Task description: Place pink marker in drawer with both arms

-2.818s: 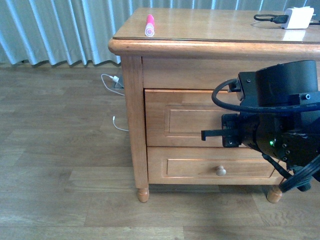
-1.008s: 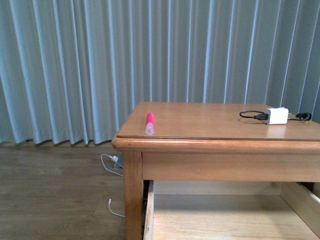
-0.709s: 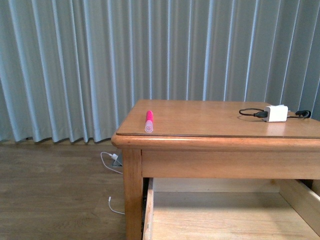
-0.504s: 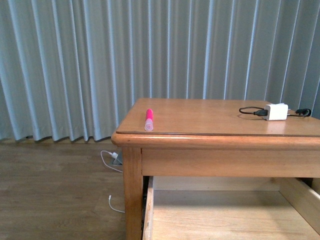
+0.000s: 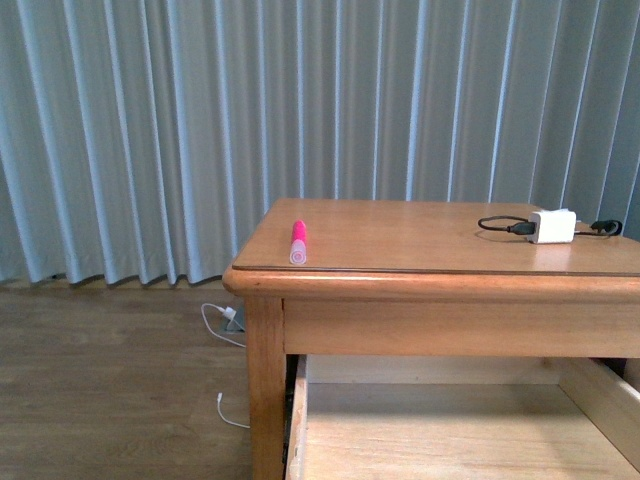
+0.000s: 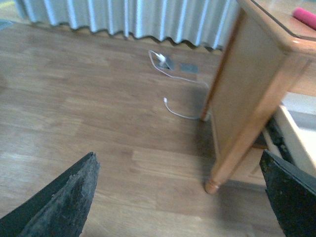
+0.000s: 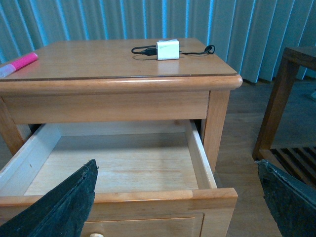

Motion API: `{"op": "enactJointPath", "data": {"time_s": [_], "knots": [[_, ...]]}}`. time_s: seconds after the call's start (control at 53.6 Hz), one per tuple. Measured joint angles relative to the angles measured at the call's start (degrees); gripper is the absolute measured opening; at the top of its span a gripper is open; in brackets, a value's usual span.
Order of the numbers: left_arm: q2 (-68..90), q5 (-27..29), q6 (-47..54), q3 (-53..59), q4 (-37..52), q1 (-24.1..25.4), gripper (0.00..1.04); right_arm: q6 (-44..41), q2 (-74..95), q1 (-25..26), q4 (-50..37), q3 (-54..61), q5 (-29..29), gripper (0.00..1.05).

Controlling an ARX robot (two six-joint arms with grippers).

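**Supervisor:** Report end-effector state.

**Operator:** I read the left gripper (image 6: 177,158) as spread wide. Its two fingers (image 6: 64,197) sit at opposite sides of the left wrist view with only floor (image 6: 98,113) between them. The right gripper (image 7: 176,165) is likewise spread wide and grips nothing. It is aimed at the drawer (image 7: 197,153) from the front.

**Supervisor:** Locate the marker.

**Operator:** I see the marker (image 5: 298,241) lying flat on the table (image 5: 400,235), near the front left corner. Its pale cap end points toward the front edge. It is well apart from both grippers.

**Supervisor:** Drawer condition?

**Operator:** The drawer is pulled out below the table top, with its pale wood floor exposed. Its knob shows only partly at the edge of the right wrist view.

**Supervisor:** Other items?

**Operator:** A white charger (image 5: 553,226) with a black cable (image 5: 500,225) rests toward the back right corner of the table, well apart from the marker. A white cord (image 6: 180,111) lies on the floor beside the table's left side. A curtain (image 5: 150,130) hangs behind. A dark wooden stand (image 7: 281,98) is to the right of the table.
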State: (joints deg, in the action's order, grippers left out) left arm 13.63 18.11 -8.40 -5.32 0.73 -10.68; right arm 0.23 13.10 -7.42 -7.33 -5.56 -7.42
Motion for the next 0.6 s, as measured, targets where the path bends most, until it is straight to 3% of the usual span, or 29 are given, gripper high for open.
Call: {"op": "enactJointPath", "data": {"time_s": [0.112,0.317,0.597], "knots": [[12.15,-2.86,-0.83,-8.57,2.03,-4.02,0.99,0.0,0.0,0.0,0.0,0.0,-0.02,0.96],[34.1,-7.85,1.18,-24.63,10.45,-6.62,0.99,0.0,0.0,0.0,0.0,0.0,0.0,0.96],[63.52,-9.27,3.02,-48.09,13.25,-10.43,0.99,0.0,0.0,0.0,0.0,0.0,-0.02,0.96]]}}
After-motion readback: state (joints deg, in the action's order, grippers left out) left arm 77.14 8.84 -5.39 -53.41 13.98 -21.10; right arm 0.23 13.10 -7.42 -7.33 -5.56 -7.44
